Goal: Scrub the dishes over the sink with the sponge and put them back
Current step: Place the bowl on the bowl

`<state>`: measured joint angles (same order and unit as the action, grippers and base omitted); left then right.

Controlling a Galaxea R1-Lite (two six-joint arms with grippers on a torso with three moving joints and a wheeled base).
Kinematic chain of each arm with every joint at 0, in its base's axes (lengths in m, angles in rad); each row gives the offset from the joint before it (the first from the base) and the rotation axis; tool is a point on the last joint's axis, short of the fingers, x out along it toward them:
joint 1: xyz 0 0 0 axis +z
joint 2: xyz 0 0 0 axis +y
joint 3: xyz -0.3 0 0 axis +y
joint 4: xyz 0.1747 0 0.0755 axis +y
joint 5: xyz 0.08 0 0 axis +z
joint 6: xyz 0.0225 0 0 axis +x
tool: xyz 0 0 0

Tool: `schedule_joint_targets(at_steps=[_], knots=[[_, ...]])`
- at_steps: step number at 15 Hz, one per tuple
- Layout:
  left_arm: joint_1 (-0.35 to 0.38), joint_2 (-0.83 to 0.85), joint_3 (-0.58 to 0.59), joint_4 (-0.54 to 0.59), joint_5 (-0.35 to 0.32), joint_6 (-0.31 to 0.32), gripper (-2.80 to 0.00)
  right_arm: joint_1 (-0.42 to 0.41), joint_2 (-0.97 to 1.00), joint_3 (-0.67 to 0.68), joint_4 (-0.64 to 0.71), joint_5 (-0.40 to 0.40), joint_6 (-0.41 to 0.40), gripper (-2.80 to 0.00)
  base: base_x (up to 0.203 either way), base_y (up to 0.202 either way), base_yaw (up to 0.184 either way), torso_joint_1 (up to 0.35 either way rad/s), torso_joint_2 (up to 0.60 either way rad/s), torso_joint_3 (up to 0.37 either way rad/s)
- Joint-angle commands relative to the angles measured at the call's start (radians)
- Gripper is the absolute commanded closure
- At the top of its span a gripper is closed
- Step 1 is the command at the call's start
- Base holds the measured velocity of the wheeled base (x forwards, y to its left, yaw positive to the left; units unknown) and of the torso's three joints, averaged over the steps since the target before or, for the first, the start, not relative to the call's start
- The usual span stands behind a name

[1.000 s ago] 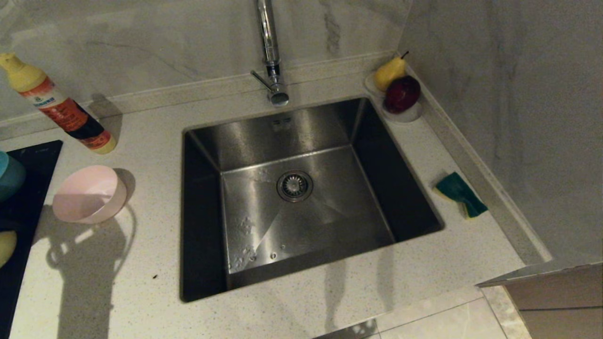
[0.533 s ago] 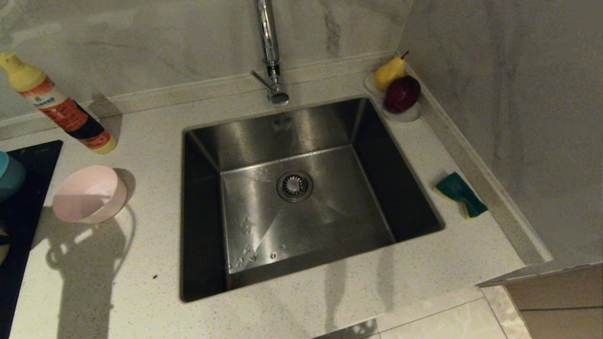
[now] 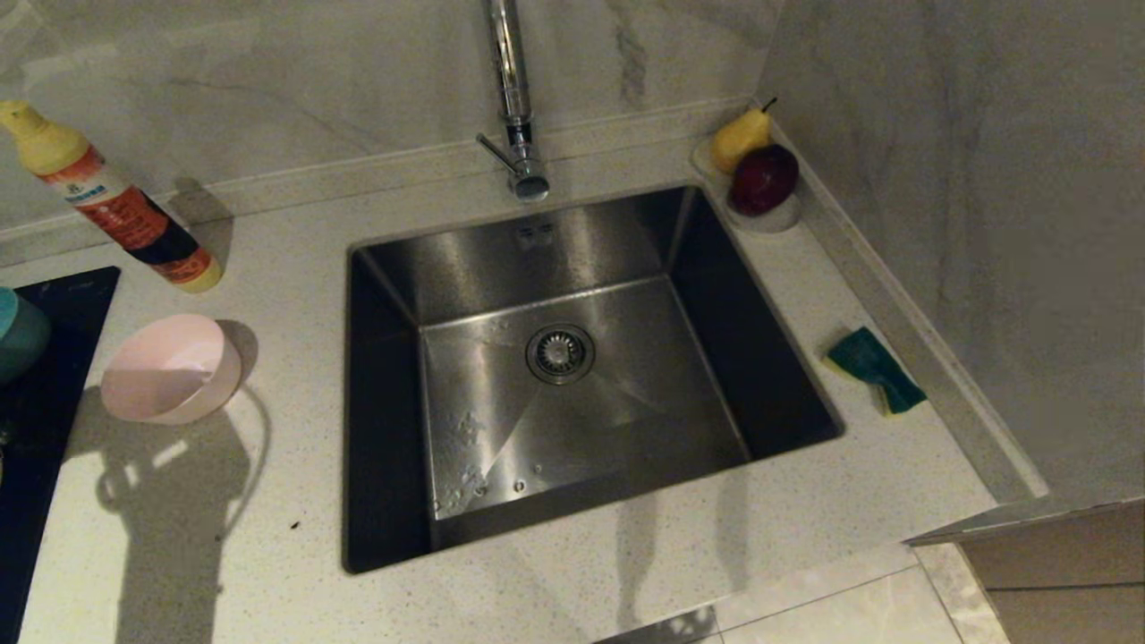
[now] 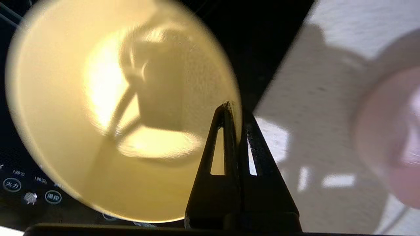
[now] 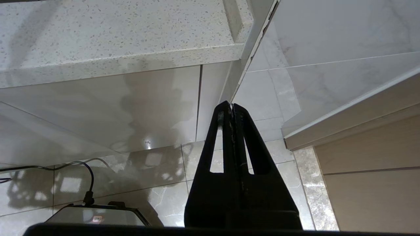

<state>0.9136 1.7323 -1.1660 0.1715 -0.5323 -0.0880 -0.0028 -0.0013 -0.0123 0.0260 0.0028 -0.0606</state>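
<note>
Yellow bowl (image 4: 108, 108) pinched at its rim by left hand (image 4: 233, 109), fingers clamped tight over the dark hob (image 4: 269, 36), out of head view; pink bowl (image 3: 170, 368) on worktop (image 3: 268, 537) at 9 o'clock of sink (image 3: 572, 376), blue bowl (image 3: 16, 333) further out at 9 on the hob. Sponge (image 3: 875, 368) green face up on worktop at 3 o'clock of sink, fruit dish (image 3: 760, 215) at 1 o'clock, soap bottle (image 3: 116, 201) at 10 o'clock. Right hand (image 5: 232, 109) closed on nothing, parked below worktop edge over floor tiles.

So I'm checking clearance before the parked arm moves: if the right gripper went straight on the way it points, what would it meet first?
Probably the white cabinet front under the counter edge, though depth is unclear; the right gripper is shut, hanging low.
</note>
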Motion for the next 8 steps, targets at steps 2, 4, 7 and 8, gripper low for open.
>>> schedule_joint_targets(at_steps=[2,4,7,8], knots=[[0.001,-0.101,-0.048,0.092,-0.003,0.003,0.00,0.000,0.000,0.000,0.000,0.000,-0.001,0.00,0.000,0.000,0.000,0.000,0.00,0.000],[-0.001,-0.147,-0.115,0.216,-0.005,0.014,0.00,0.000,0.000,0.000,0.000,0.000,-0.001,0.00,0.000,0.000,0.000,0.000,0.00,0.000],[-0.004,-0.203,-0.161,0.308,-0.008,0.032,0.00,0.000,0.000,0.000,0.000,0.000,-0.001,0.00,0.000,0.000,0.000,0.000,0.00,0.000],[-0.005,-0.222,-0.163,0.327,-0.008,0.045,0.00,0.001,0.000,0.000,0.000,0.000,-0.001,0.00,0.000,0.000,0.000,0.000,0.00,0.000]])
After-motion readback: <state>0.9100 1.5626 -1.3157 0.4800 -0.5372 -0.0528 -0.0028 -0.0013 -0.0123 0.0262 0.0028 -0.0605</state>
